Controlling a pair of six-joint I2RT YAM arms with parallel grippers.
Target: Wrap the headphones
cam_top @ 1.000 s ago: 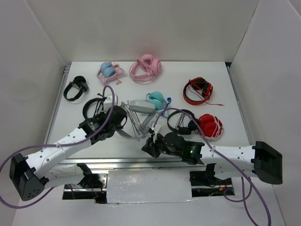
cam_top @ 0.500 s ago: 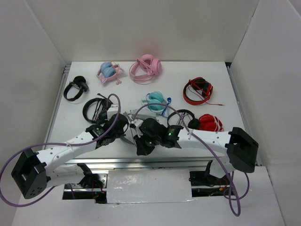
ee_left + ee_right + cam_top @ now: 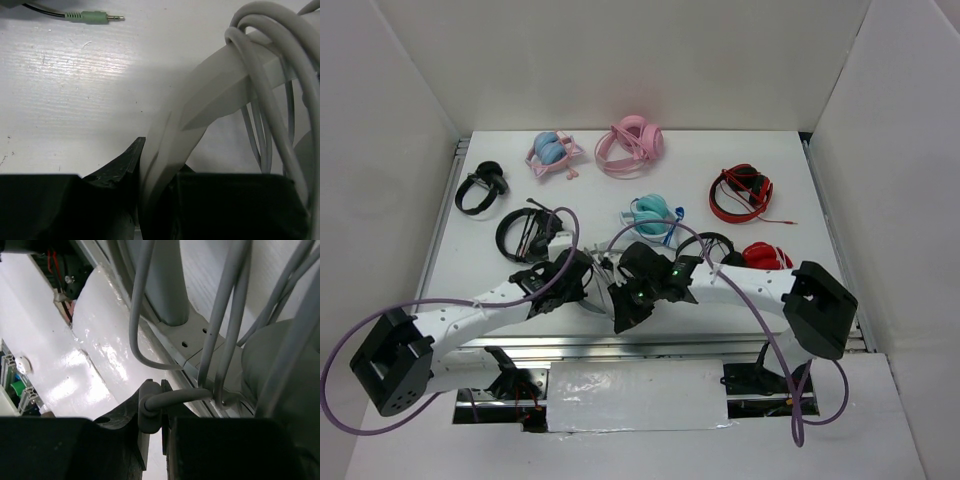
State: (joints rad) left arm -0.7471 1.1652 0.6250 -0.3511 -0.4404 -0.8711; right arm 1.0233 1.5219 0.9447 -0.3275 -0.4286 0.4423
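Note:
The light-grey headphones (image 3: 604, 266) lie near the table's front edge, mostly hidden under both arms in the top view. In the left wrist view my left gripper (image 3: 159, 167) is shut on their wide grey band (image 3: 215, 95), with several loops of the pale-grey cable (image 3: 257, 60) wound round it. My right gripper (image 3: 161, 412) is shut on the cable's thick end piece (image 3: 149, 412). The cable (image 3: 222, 335) runs up from there past the band (image 3: 167, 285). In the top view the left gripper (image 3: 582, 286) and right gripper (image 3: 623, 312) sit close together.
Other headphones lie behind: black wired pair (image 3: 525, 232) with green plug (image 3: 92, 16), small black pair (image 3: 480, 187), teal pair (image 3: 652, 213), pink (image 3: 632, 142), pink-blue (image 3: 552, 150), red-black (image 3: 742, 193), red (image 3: 768, 258). The table's front rail (image 3: 720, 340) is just below the grippers.
My right gripper has turned and come down a little over the headphones with the cable end. The headphones and my left gripper have shifted slightly toward the front edge.

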